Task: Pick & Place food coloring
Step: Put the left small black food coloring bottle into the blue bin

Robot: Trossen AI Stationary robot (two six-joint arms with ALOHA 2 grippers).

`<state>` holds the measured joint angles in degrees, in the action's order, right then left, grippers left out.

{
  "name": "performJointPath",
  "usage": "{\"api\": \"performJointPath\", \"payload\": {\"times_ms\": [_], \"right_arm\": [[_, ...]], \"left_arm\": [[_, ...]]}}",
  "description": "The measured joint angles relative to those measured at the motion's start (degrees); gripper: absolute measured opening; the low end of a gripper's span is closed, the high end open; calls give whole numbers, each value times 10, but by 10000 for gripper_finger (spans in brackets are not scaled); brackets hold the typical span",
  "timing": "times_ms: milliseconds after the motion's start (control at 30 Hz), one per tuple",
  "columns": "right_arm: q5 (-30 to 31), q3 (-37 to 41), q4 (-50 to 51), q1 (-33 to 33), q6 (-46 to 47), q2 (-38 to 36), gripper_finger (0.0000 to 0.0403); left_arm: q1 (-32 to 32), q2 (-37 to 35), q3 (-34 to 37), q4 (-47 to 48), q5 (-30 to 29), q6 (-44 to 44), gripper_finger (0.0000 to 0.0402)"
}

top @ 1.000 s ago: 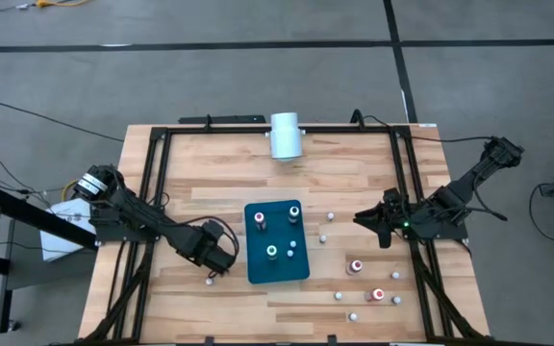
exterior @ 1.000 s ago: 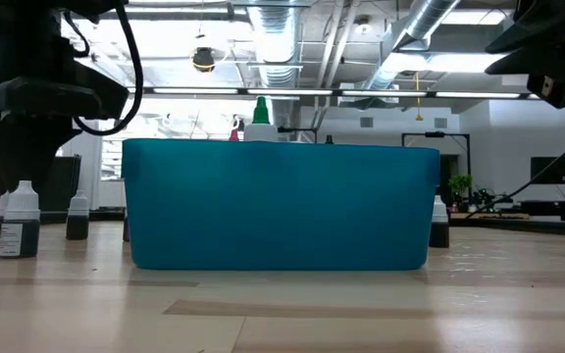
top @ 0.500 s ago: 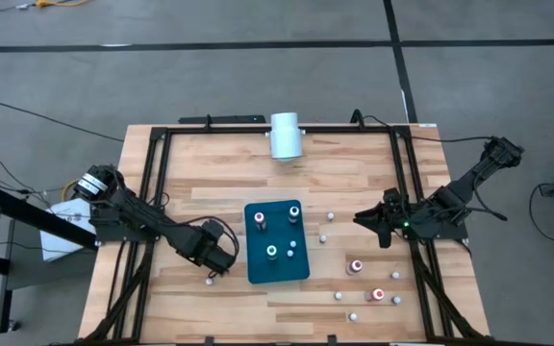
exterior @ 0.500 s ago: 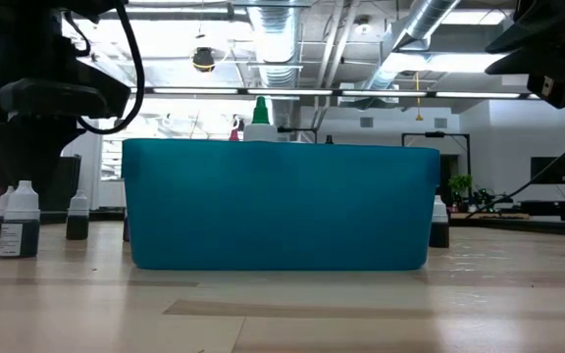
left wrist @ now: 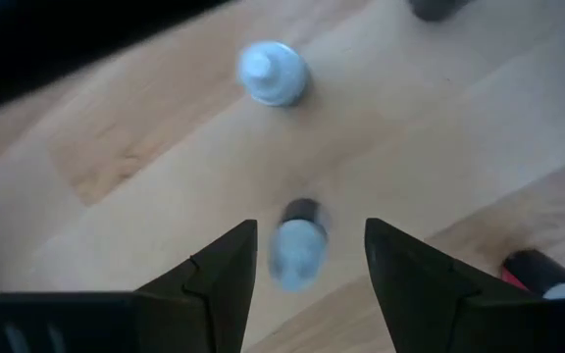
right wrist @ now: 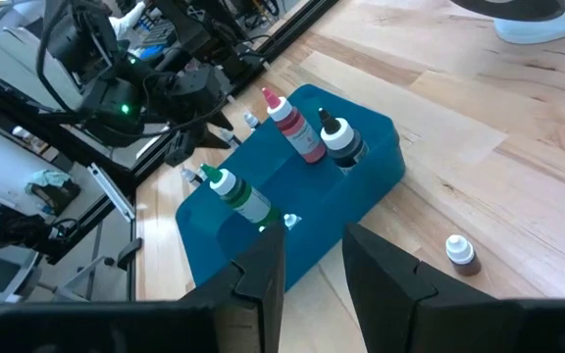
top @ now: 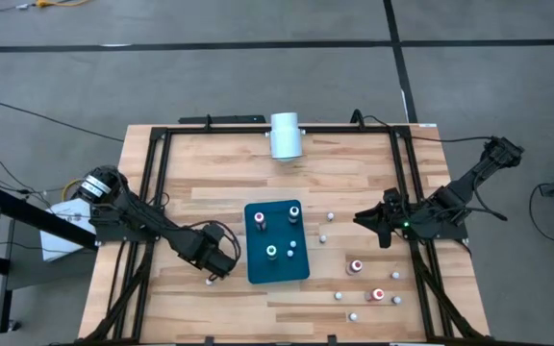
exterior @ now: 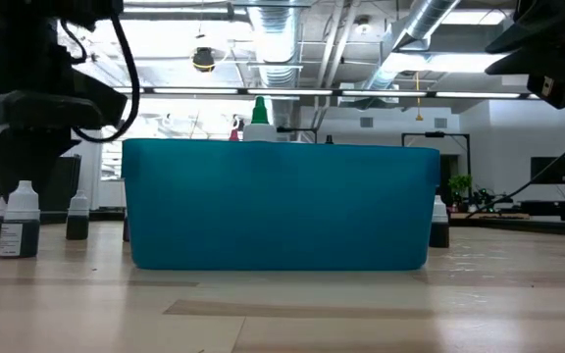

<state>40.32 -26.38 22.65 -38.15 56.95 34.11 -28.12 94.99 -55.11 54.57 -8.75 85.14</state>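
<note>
Lowered slightly, left gripper (left wrist: pixel 307 257) hangs with fingers apart, a food coloring bottle (left wrist: pixel 297 253) between them, ungripped

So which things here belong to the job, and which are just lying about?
Job:
- small bottles loose on the table
- bottles standing in the teal tray
- left tool, over a bottle

Lying about:
- white cylinder

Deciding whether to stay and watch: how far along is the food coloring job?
Early. Five bottles already stand in the teal tray. The left gripper, open, hovers over a small bottle on the wood beside the tray, not yet gripping. The right gripper waits at the right side. Several bottles remain scattered right of the tray.
</note>
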Motion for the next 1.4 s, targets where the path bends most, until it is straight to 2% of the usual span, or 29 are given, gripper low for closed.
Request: {"api": "performJointPath", "payload": {"times_ms": [433, 1033, 1400], "right_arm": [[0, 0, 6, 0, 0, 0, 95], [0, 0, 9, 0, 0, 0, 95], [0, 0, 9, 0, 0, 0, 95]], "left_arm": [[-3, 29, 0, 0, 25, -7, 183], [-2, 44, -2, 1, 18, -21, 181], [-2, 45, -2, 7, 10, -26, 121]]}}
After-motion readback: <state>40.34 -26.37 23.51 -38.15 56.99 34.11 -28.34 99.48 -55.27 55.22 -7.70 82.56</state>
